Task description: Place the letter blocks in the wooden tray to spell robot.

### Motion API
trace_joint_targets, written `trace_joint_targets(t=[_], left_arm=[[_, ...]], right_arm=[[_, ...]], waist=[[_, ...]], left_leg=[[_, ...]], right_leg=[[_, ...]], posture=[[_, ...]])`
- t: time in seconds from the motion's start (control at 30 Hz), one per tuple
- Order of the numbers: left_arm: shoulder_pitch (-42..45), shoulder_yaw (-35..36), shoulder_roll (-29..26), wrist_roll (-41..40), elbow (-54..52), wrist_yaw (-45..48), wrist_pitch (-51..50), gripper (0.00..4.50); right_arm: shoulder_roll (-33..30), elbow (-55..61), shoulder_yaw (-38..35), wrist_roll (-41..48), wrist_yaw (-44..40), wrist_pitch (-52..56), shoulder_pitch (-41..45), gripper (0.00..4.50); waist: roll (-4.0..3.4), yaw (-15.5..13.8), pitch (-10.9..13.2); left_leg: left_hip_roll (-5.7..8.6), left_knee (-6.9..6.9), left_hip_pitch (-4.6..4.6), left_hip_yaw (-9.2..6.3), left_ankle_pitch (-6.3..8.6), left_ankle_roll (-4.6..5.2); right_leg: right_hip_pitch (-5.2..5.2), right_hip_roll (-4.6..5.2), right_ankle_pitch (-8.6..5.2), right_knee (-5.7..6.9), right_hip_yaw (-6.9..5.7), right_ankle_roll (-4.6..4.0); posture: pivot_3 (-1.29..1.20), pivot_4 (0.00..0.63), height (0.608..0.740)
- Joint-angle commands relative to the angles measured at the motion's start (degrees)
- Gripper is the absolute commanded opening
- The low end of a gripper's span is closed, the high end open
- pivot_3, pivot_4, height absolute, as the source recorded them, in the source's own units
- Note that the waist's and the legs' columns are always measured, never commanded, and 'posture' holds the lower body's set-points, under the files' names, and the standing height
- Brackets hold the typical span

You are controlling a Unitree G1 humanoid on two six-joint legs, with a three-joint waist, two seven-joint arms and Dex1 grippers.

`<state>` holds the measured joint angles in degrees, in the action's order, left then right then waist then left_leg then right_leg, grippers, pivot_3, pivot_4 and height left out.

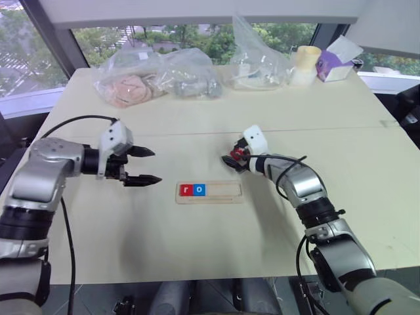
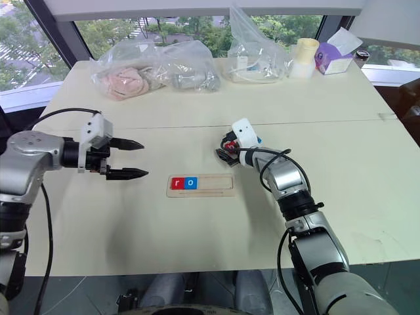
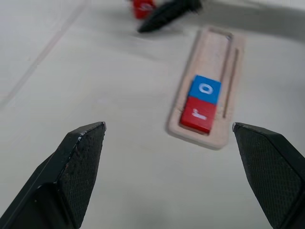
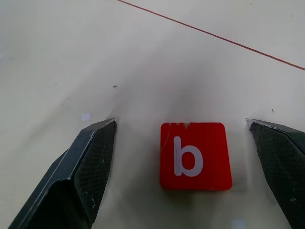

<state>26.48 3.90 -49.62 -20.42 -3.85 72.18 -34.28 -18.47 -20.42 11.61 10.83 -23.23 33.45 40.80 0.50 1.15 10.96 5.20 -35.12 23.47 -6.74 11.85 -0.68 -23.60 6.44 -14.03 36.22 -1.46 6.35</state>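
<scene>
The right gripper (image 4: 183, 167) had its jaws spread wide, and a red tile (image 4: 195, 156) marked "b" lay flat on the table (image 1: 197, 249) between the two fingers (image 4: 86, 167), touching neither. The tile sat nearer the tips than the wrist, roughly centred in the gap. A thin red line (image 4: 214, 36) crossed the table beyond the tips.

The left gripper (image 1: 147, 165) was also spread wide and held nothing; it hung above the table, pointing toward the wooden tray (image 1: 209, 192). Seen along its fingers (image 3: 76, 171), the tray lay ahead of the gap and toward one finger's side, well clear of both tips. In the tray's near end sat a red tile (image 3: 198, 114) marked "r", and touching it, one place farther along, a blue tile (image 3: 205, 89) marked "o". The other places in the recess were bare wood.

Beyond the tray from the left jaws, one finger of the right gripper showed beside its red tile. Clear plastic bags (image 1: 157, 77) lay at the table's far edge, well away from both grippers.
</scene>
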Motion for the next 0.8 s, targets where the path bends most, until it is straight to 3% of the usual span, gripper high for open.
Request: trace_joint_targets(t=[0.03, 0.1, 0.2, 0.37, 0.6, 0.8], left_arm=[[-3.8, 5.1, -0.7, -3.3, -6.6, -4.5, -4.0, 4.44], [-5.9, 6.1, -0.5, -4.4, -9.3, -6.5, -5.5, 4.44], [-7.0, 6.8, -0.1, -5.8, -11.5, -9.1, -6.8, 4.5], [-8.1, 4.1, -2.1, -4.7, -12.2, -8.5, -3.9, 4.5], [-6.0, 3.3, 0.8, -6.3, -13.4, -10.9, -3.0, 4.5], [-8.1, 2.8, 0.2, -5.0, -13.9, -10.5, 0.7, 4.5]], right_arm=[[0.9, -0.2, -2.1, -0.8, 0.7, 1.3, 0.4, 4.5], [1.4, 0.9, -2.6, -0.9, 0.8, 2.4, -0.2, 4.5], [1.9, 4.2, -2.4, -1.4, 1.0, 4.1, -1.6, 3.68], [2.3, 8.7, -0.3, -2.8, -0.8, 5.1, -2.8, 1.22], [2.4, 20.1, -6.5, -3.4, 5.8, 9.7, -2.8, 1.21], [5.2, 48.2, -16.4, -1.4, 14.1, 33.0, -15.8, 1.21]], waist=[[0.0, 0.0, 0.0], [0.0, -0.1, 0.0], [0.0, -0.4, 0.0], [0.0, 0.1, 0.0], [-0.02, -0.3, 0.0], [0.01, -0.6, 0.0]], left_leg=[[-0.01, 0.0, -0.01, 0.0, -0.01, -0.01], [-0.04, 0.0, -0.04, -0.01, -0.02, -0.03], [-0.04, -0.02, -0.03, -0.03, -0.04, -0.07], [-0.04, -0.01, -0.04, 0.0, -0.04, -0.08], [-0.06, 0.01, -0.02, 0.09, -0.05, -0.1], [-0.05, 0.13, 0.01, 0.1, -0.03, -0.09]], right_leg=[[0.0, -0.01, 0.0, 0.02, 0.01, 0.0], [-0.01, -0.04, 0.01, 0.04, 0.01, -0.03], [0.01, -0.05, 0.02, 0.04, 0.02, -0.04], [-0.03, -0.06, 0.02, 0.05, 0.05, -0.04], [-0.14, -0.12, 0.04, 0.11, 0.24, -0.07], [-0.19, -0.1, 0.04, 0.09, 0.39, -0.07]], posture=[[0.0, 0.15, 0.74], [0.0, 0.15, 0.74], [0.0, 0.15, 0.74], [0.0, 0.15, 0.74], [0.0, 0.15, 0.74], [0.0, 0.15, 0.74]])
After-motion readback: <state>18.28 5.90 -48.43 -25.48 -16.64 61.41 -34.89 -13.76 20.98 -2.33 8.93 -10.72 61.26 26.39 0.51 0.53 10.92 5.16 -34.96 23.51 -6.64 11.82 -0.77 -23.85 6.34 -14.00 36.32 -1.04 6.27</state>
